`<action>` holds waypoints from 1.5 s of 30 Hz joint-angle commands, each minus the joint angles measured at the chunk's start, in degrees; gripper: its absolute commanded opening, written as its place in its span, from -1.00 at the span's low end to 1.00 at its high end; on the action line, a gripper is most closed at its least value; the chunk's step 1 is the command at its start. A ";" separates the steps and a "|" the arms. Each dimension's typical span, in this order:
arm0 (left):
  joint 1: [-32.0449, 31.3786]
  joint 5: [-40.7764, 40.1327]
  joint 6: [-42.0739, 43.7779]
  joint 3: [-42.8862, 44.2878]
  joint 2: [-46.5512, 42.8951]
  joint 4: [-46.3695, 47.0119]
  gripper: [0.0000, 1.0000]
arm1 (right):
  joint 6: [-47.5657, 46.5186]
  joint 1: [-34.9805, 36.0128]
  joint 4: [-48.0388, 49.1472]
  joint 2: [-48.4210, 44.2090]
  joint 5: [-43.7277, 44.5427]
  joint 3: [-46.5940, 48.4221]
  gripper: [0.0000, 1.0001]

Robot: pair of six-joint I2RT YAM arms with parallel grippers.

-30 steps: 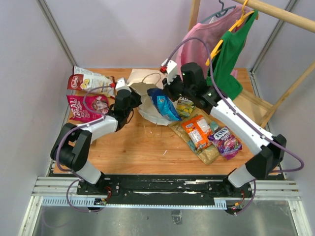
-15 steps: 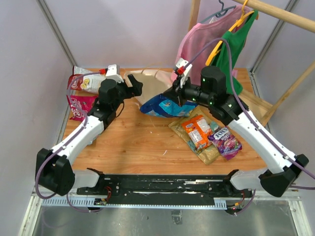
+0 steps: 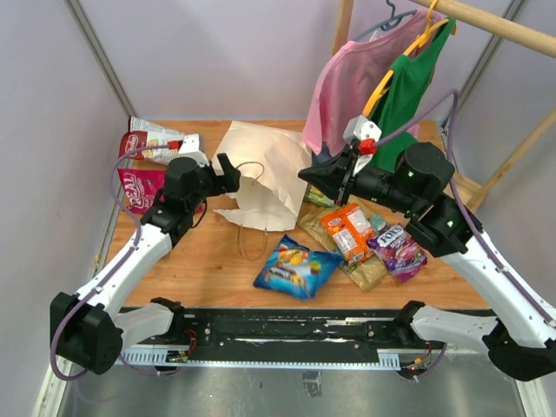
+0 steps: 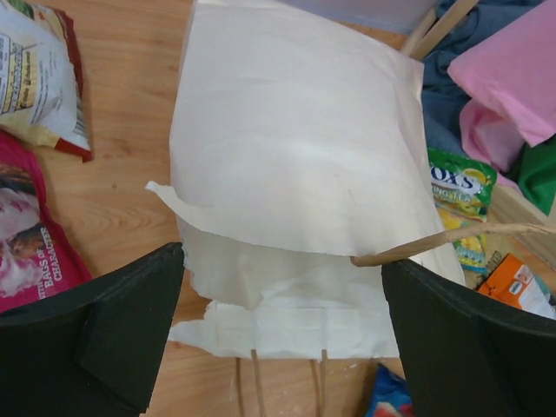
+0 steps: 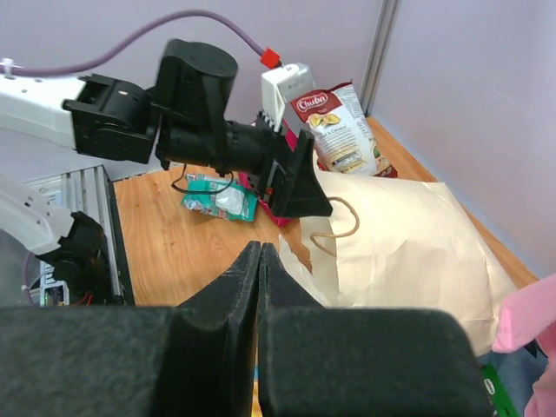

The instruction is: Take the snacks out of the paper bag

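The tan paper bag [image 3: 265, 169] lies flat on the table, its torn mouth and loop handles toward the near side. My left gripper [image 3: 228, 174] is open at the bag's left edge; in its wrist view the bag [image 4: 295, 148] lies beyond the wide-apart fingers of the left gripper [image 4: 282, 261], nothing between them. My right gripper [image 3: 308, 174] is shut and empty above the bag's right edge, its tips [image 5: 259, 248] pressed together. A blue snack packet [image 3: 295, 268] lies near the front. Red-white [image 3: 156, 141] and magenta [image 3: 139, 187] packets lie left.
Orange [image 3: 347, 233], purple [image 3: 398, 250] and tan [image 3: 369, 269] packets lie right of the bag, a green one [image 4: 460, 187] beside them. A teal packet [image 5: 217, 195] lies under the left arm. Pink [image 3: 343, 87] and green [image 3: 408, 95] shirts hang at the back right.
The left gripper opened and let go of the bag, which now lies flat. The blue packet moved from the bag's mouth to the table's front. The right arm drew back to the right.
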 commanded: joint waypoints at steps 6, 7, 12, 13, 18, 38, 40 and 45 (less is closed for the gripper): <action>0.38 -3.28 -1.46 -8.72 -1.28 2.41 0.94 | 4.86 2.66 5.23 -3.72 6.46 -12.98 -0.99; 0.42 -4.25 -1.63 -9.56 -1.22 2.45 0.93 | 5.61 2.66 5.35 -3.26 7.60 -14.63 -0.99; 0.42 -10.96 -2.34 -14.16 -2.10 3.37 0.91 | 9.11 3.55 6.67 -1.35 12.84 -23.55 0.01; 0.45 -12.14 -2.37 -14.97 -2.26 3.73 0.91 | 9.50 4.16 7.44 -1.03 15.35 -25.40 0.28; 0.36 -14.74 -2.45 -18.17 -2.44 6.81 0.91 | 10.54 6.04 13.90 3.31 22.71 -32.32 0.75; 0.21 -10.37 -3.51 -28.30 -15.08 12.02 0.84 | -15.35 19.07 37.25 33.75 55.08 -25.13 0.79; 0.26 -9.82 -4.24 -29.28 -14.31 12.91 0.84 | -16.69 19.18 37.01 35.87 55.31 -23.33 0.71; 0.25 -11.50 -4.92 -28.88 -11.00 12.93 0.84 | -18.39 19.27 37.18 38.99 57.26 -21.81 0.56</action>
